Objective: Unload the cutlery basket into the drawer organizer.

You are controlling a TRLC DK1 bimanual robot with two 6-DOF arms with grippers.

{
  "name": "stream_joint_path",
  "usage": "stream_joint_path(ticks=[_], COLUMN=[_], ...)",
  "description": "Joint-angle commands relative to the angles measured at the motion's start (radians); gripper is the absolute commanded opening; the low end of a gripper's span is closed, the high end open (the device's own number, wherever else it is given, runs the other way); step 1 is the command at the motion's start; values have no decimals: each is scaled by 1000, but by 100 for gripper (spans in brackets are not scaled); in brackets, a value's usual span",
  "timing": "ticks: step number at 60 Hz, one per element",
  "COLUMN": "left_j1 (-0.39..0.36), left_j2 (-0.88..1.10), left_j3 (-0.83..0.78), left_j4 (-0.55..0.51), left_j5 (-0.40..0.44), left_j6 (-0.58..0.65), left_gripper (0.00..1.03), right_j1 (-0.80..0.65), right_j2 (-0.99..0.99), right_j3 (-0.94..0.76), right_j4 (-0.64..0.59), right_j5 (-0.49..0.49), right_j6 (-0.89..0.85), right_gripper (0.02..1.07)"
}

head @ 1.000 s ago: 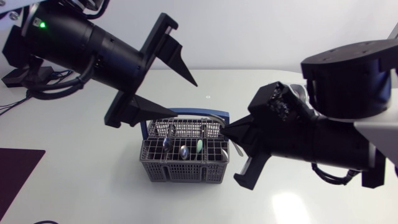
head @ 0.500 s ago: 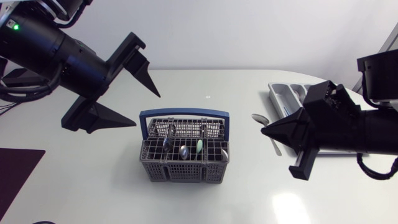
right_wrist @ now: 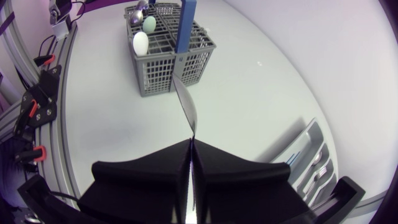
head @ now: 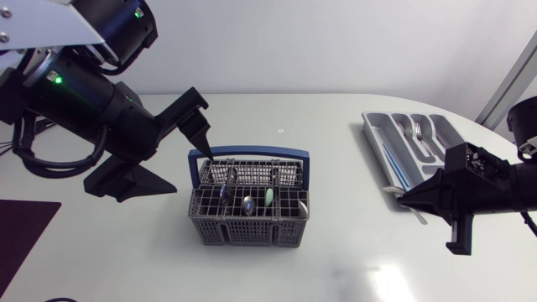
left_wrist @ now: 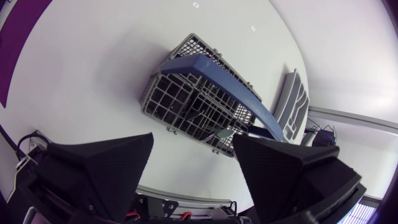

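My right gripper (head: 403,199) clenched on metal cutlery piece (right_wrist: 185,106), just beside drawer organizer (head: 379,141). My left gripper (head: 191,165) spread wide over cutlery basket (head: 249,214). Basket mid-table (head: 336,252), several pieces standing inside.

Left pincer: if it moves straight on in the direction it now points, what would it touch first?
Most likely the cutlery basket, probably its blue handle first. The open left pincer points straight at it, though the depth is hard to judge.
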Motion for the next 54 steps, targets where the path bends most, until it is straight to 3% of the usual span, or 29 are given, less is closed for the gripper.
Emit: stream_joint_path(ticks=[1,9,19,36,54], left_j1=[-17,-58,-84,-95,-102], left_j2=[8,5,-1,0,8], left_j3=[-22,-43,-72,-118,-137], left_j4=[-1,40,108,198,256], left_j5=[-17,-102,-105,-105,-103], left_j6=[-9,44,158,288,505], left_gripper=[89,89,89,89,90], right_j1=[-86,-189,-275,-378,-454], right_j2=[79,188,311,505,677], right_j3=[47,116,202,331,489], right_j4=[-65,-152,-224,-256,-252], right_j5=[-23,-24,-9,51,130], right_j6=[-195,-346,-459,-603,-697], right_gripper=[8,7,7,7,7])
